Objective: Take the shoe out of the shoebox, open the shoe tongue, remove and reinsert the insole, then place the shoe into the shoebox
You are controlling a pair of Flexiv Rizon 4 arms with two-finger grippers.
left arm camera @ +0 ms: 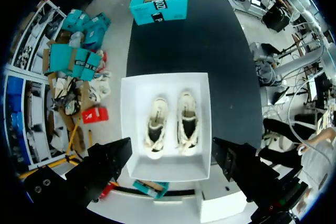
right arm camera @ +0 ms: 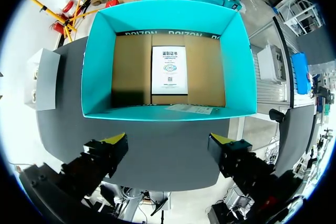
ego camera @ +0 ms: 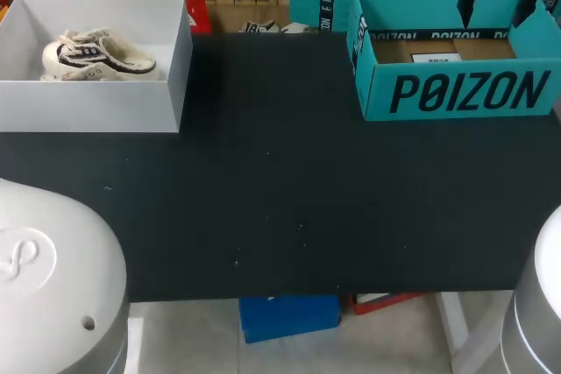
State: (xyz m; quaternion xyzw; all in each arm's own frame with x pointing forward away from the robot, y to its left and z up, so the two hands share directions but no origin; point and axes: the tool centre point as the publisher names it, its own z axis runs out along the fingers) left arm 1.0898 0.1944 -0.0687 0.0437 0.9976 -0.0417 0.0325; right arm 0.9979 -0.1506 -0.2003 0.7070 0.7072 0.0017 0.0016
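**While both arms hang above the boxes, no step of the task is begun**

Head view. On the far left of the table sits the white box, with the shoes lying inside it. At the far right sits the teal box, well apart from the white one, with bare dark tabletop between them. Above the teal box's far wall the right gripper shows as two dark fingers, spread. The other arm's fingers do not show here.

Left wrist view. High over the white box hangs the left gripper, looking straight down into it. Its fingers stand wide apart and touch nothing. Both shoes lie side by side on the box floor, soles down, untouched.

Right wrist view. Over the teal box, the right gripper's yellow-tipped fingers are likewise apart and hold nothing. That box holds only its brown cardboard floor and a paper sheet; no shoe is in it.

Progress (judgement). Nothing is done yet.
- Left to do: lift a shoe out, open the tongue, pull the insole and refit it, then box the shoe.
- First pick: the left arm looks best placed for it, being right over the shoes.
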